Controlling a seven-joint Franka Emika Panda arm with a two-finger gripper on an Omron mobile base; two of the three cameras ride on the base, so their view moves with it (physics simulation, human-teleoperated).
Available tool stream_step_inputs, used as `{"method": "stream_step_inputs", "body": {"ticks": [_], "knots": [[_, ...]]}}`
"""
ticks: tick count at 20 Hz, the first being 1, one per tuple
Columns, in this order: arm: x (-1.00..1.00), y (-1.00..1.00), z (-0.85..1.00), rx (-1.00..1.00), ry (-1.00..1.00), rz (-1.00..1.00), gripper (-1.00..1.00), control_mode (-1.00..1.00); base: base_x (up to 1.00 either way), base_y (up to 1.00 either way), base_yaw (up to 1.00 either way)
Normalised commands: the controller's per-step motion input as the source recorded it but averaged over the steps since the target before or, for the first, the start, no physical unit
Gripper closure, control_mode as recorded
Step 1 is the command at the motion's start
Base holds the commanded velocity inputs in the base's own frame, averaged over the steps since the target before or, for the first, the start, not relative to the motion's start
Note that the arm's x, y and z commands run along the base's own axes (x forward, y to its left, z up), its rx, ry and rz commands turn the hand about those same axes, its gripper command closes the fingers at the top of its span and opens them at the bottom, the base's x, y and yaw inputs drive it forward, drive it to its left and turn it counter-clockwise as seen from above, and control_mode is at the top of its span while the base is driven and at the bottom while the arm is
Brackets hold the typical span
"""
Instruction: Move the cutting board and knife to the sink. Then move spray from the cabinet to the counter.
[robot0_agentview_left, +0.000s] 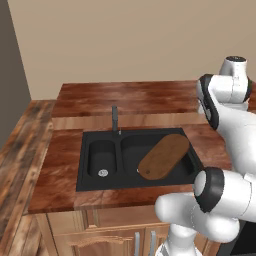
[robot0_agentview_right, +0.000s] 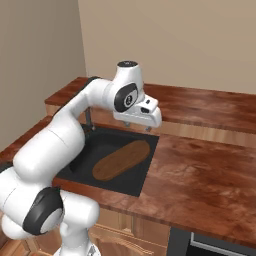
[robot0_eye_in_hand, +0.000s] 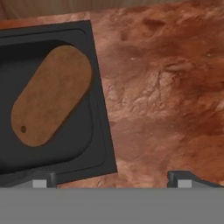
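Note:
The cutting board (robot0_agentview_left: 164, 156) (robot0_agentview_right: 121, 160) (robot0_eye_in_hand: 51, 96) lies slanted in the right basin of the black sink (robot0_agentview_left: 82, 165) (robot0_agentview_right: 148, 170) (robot0_eye_in_hand: 103, 131), one rounded end propped toward the basin's far right corner. My gripper (robot0_agentview_right: 138, 126) (robot0_eye_in_hand: 113, 179) hangs open above the sink's right rim, where it meets the counter (robot0_agentview_left: 60, 170) (robot0_agentview_right: 200, 175) (robot0_eye_in_hand: 166, 87). Its fingertips (robot0_eye_in_hand: 43, 177) stand wide apart with nothing between them. The knife, the spray and the cabinet are out of view.
A dark faucet (robot0_agentview_left: 115, 119) (robot0_agentview_right: 89, 117) rises behind the sink. A raised wooden ledge (robot0_agentview_left: 130, 97) runs along the wall. Lower cabinet doors (robot0_agentview_left: 100, 235) sit under the counter. A dark appliance edge (robot0_agentview_right: 210, 245) shows at the counter's right front.

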Motion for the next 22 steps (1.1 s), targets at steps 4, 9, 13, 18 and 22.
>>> {"method": "stream_step_inputs", "body": {"ticks": [4,9,13,18,22], "knots": [[-0.77,0.07,0.58,0.0,0.0,-0.02,-1.0,-1.0,0.0,0.0,0.0],[-0.58,0.4,0.42,0.0,0.0,0.0,-1.0,-1.0,0.0,0.0,0.0],[-0.74,0.28,0.11,0.0,0.0,0.0,-1.0,-1.0,0.0,0.0,0.0],[-0.85,0.46,0.0,0.01,0.02,0.0,-1.0,-1.0,0.0,0.0,0.0],[-0.79,0.42,0.0,0.0,0.01,0.0,-1.0,-1.0,0.0,0.0,0.0]]}}
